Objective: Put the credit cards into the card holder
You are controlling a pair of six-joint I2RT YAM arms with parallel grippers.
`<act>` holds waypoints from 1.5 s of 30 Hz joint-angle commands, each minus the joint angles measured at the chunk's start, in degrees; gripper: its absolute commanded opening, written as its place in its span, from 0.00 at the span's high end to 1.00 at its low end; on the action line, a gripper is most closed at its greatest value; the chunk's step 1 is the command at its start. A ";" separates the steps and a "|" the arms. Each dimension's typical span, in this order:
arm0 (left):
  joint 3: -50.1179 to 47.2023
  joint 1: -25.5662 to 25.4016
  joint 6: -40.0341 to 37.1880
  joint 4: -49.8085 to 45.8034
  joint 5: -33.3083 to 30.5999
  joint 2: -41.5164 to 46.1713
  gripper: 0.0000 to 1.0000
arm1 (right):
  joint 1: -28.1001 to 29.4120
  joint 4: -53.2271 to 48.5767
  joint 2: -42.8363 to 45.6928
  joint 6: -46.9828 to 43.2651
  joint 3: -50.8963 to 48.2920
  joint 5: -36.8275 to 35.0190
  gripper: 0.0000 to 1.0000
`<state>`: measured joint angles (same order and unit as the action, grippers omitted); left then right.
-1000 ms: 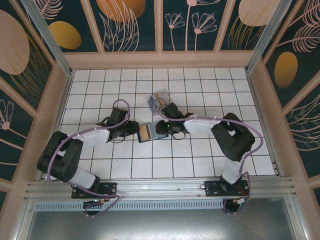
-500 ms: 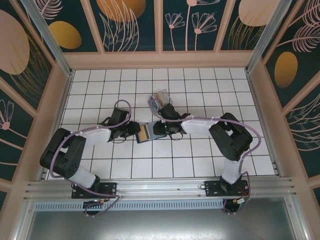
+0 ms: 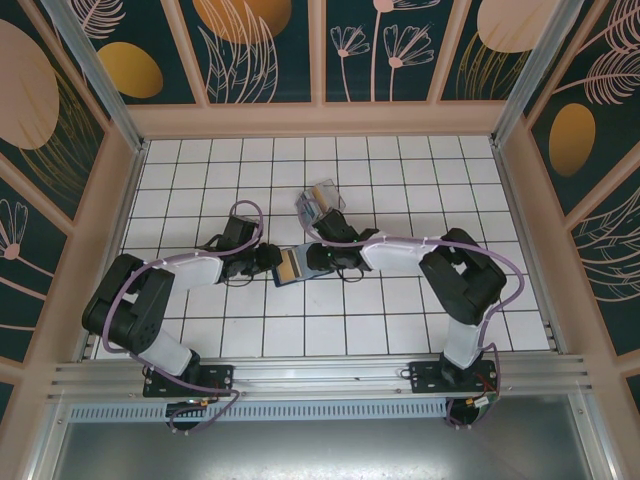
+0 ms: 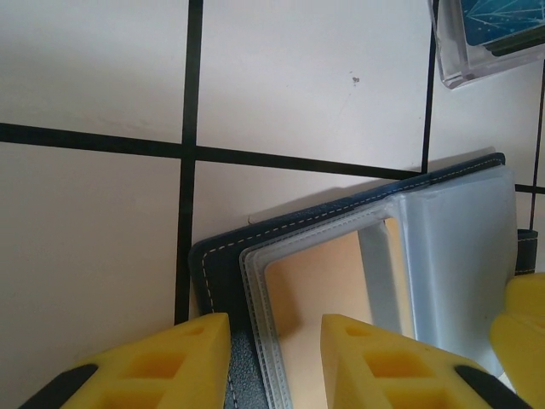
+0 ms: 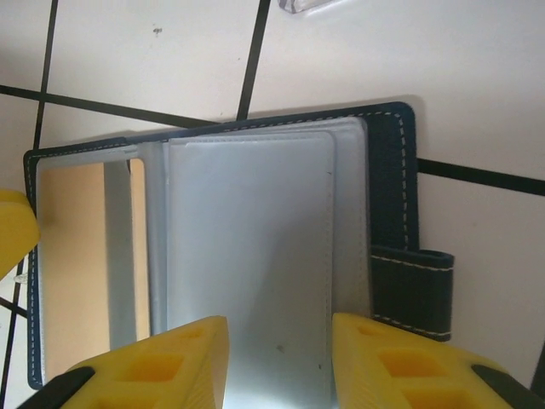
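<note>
- My left claw (image 4: 277,362) has its yellow fingers apart, straddling the stitched left edge of the dark blue wallet (image 4: 217,266). I cannot tell whether they press on it.
- My right claw (image 5: 277,366) is spread too, with both fingers over the wallet's clear sleeves (image 5: 247,239).
- The tan-gold card (image 4: 328,298) sits inside a sleeve in the wallet's left half, just beside my left claw's inner finger.
- The card holder (image 3: 318,200) stands on the tiles just beyond the wallet, not touching it, with a blue card (image 4: 502,21) in it.
- The strap tab (image 5: 410,285) juts past the wallet's right edge.
- Bare white tiles (image 4: 94,68) lie to the left of the wallet and beyond it. Between my two claws room is tight.
</note>
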<state>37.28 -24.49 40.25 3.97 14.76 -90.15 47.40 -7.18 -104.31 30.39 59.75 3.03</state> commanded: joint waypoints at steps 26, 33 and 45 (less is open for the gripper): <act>-1.12 -0.03 0.18 1.82 2.13 -2.88 0.66 | 2.44 -1.79 -2.08 -0.60 6.17 -1.12 0.78; -0.73 -0.02 -0.30 1.20 1.93 -3.19 0.65 | 2.44 -3.28 -1.28 -1.02 5.96 -3.62 0.78; -0.28 0.04 -0.29 0.96 1.95 -3.70 0.65 | 1.73 -5.43 0.19 -1.80 5.78 -6.58 0.68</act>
<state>37.12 -24.49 40.29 7.18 16.51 -91.94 49.28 -9.78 -105.93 29.02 64.03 -0.89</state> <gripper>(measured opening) 0.352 0.316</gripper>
